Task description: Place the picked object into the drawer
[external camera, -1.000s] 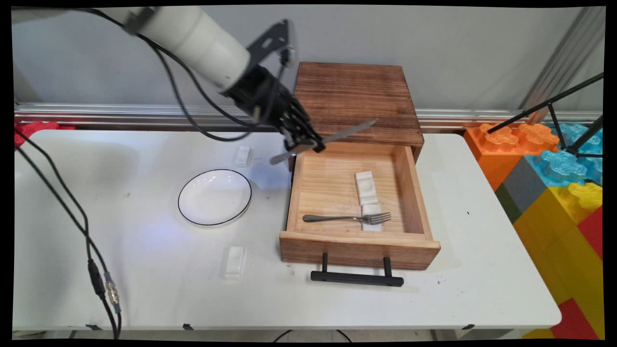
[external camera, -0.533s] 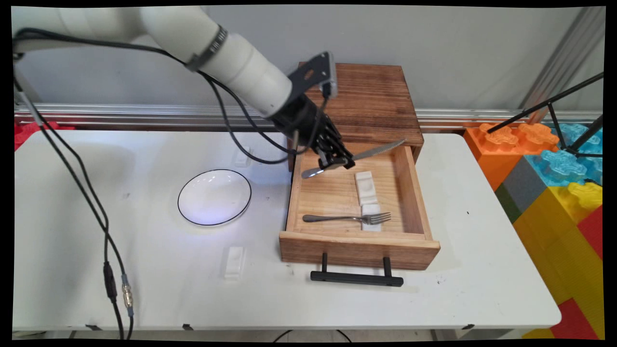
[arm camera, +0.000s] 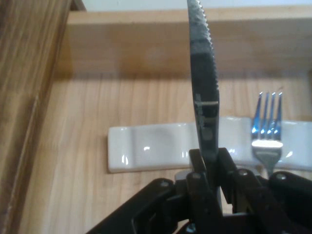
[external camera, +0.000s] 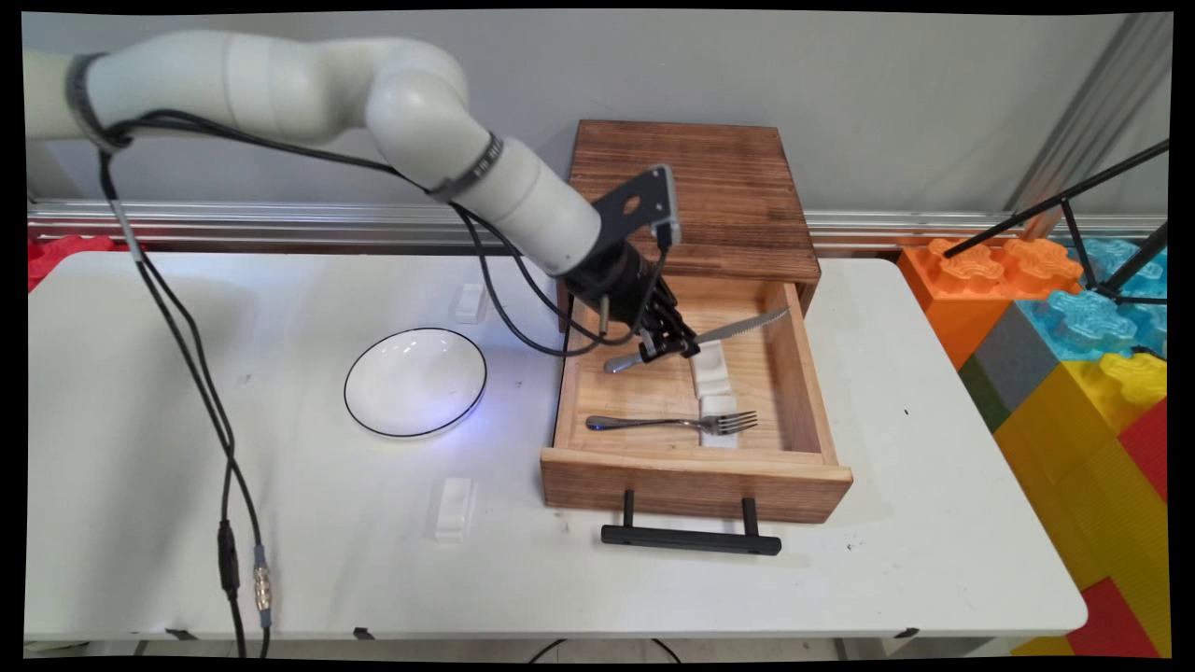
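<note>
My gripper (external camera: 674,346) is shut on a serrated metal knife (external camera: 738,327), held near level over the back half of the open wooden drawer (external camera: 695,476). In the hand view the knife blade (arm camera: 202,92) runs straight up from between my fingers (arm camera: 195,168). Just under the gripper lies a white cutlery rest (external camera: 711,367), which shows as a long white rest (arm camera: 151,146) in the hand view. A second white rest (external camera: 720,414) carries the tines of a fork (external camera: 667,423) lying across the drawer's front half; the fork tines (arm camera: 268,122) appear at the right of the hand view.
The drawer comes out of a dark wooden cabinet (external camera: 691,191) and has a black handle (external camera: 691,538). A white black-rimmed plate (external camera: 415,381) sits left of it. Two more white rests lie on the table (external camera: 280,560): one (external camera: 470,302) behind the plate, one (external camera: 454,507) in front. Coloured blocks (external camera: 1083,373) stand at the right.
The gripper has carried the knife rightward and down, from above the drawer's back left corner to low over the white rest inside the drawer.
</note>
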`<action>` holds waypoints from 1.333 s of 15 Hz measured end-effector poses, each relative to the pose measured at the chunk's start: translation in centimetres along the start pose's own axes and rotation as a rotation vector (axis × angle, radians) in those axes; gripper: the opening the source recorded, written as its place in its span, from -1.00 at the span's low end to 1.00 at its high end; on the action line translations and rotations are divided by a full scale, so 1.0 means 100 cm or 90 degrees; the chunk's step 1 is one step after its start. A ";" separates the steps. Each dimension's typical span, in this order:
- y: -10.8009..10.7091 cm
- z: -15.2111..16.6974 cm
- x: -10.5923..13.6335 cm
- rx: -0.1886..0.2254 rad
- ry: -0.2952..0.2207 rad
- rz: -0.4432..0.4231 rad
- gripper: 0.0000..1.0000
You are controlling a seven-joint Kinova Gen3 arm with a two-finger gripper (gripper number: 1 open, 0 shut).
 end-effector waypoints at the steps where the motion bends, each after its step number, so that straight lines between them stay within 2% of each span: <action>1: -0.001 0.005 -0.002 0.000 -0.002 -0.001 -1.00; 10: -0.015 0.054 -0.019 0.006 -0.018 -0.008 -1.00; 16: -0.021 0.063 -0.025 0.004 -0.032 -0.015 -1.00; 17: -0.021 0.063 -0.026 0.002 -0.033 -0.016 1.00; 20: -0.021 0.061 -0.025 -0.005 -0.036 -0.017 1.00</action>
